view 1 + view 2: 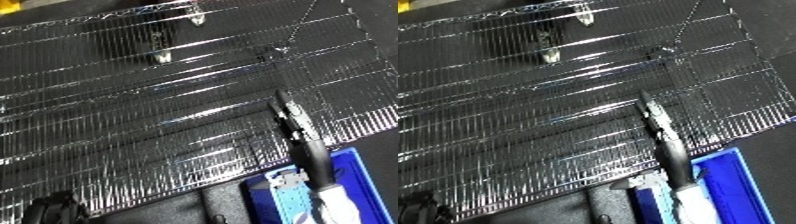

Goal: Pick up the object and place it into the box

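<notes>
A blue bin (360, 172) sits at the lower right, below the edge of a wire shelf. Inside it lies a light blue and white packet (289, 192), partly hidden by my right forearm. My right hand (298, 132) reaches up from the bin over the shelf's near edge, seen edge-on with its fingers straight and nothing held in them. A black shape at the lower left corner is my left hand (55, 207); only a small part of it shows.
The wire shelf (160, 100) of shiny metal rods fills most of the view, tilted in the picture. The light tips of two dark shoes show through the rods at its far side. A dark floor lies around it, with a black surface (195, 205) beside the bin.
</notes>
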Controlling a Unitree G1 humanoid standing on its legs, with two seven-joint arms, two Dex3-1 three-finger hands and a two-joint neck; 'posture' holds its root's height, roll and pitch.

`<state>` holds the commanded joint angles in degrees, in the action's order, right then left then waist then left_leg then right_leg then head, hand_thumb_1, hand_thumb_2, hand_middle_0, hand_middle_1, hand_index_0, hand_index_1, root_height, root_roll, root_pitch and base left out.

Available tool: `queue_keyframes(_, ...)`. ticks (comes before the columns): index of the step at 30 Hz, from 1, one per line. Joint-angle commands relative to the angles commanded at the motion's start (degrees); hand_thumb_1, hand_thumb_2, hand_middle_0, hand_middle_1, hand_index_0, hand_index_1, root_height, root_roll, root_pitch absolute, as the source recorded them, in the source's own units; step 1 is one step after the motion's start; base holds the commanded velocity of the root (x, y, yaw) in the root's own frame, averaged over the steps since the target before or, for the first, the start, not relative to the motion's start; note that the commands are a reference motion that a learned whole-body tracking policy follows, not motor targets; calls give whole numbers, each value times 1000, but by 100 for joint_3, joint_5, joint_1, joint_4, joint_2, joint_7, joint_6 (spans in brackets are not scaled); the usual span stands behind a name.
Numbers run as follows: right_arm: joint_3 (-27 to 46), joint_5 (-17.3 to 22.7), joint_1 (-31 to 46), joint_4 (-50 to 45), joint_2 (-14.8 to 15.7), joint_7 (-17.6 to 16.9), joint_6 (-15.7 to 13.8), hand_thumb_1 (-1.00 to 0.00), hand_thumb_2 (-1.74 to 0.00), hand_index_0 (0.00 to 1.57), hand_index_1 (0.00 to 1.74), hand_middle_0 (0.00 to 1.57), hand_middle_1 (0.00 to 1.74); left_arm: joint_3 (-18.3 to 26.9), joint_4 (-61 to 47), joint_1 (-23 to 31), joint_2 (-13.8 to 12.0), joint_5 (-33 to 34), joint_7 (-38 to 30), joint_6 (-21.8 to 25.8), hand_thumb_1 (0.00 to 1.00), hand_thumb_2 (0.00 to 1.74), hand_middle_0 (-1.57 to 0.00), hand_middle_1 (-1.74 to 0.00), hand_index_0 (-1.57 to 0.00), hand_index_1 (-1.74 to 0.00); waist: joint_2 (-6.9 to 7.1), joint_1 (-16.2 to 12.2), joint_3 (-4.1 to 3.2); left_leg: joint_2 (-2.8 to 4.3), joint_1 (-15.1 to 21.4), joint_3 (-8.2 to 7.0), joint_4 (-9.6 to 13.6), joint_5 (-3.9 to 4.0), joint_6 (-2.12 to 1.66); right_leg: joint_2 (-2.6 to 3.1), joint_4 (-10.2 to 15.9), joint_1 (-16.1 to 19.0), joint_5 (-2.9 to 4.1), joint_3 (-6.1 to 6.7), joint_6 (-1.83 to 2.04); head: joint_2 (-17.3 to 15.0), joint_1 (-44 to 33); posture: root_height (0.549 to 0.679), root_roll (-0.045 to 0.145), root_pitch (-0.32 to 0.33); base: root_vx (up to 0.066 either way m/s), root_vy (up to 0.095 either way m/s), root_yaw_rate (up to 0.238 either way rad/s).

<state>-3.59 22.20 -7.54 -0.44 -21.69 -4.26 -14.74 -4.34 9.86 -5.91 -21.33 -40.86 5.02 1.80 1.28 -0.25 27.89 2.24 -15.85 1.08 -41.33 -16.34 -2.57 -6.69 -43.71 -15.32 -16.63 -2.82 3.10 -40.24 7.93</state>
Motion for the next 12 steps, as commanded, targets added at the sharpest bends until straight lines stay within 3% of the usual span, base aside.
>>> queue_keyframes(12,30,-102,158,111,63,-291,-257,0,0,0,0,0,0,50,-156,222,-102,-1,80,-91,1000,1740,-1570,-1740,-1570,-1740,41,55,29,-11,3,16,-76,-37,52,-66,-134,-19,-37,-50,46,-44,-71,643,59,-132,48,-12,16)
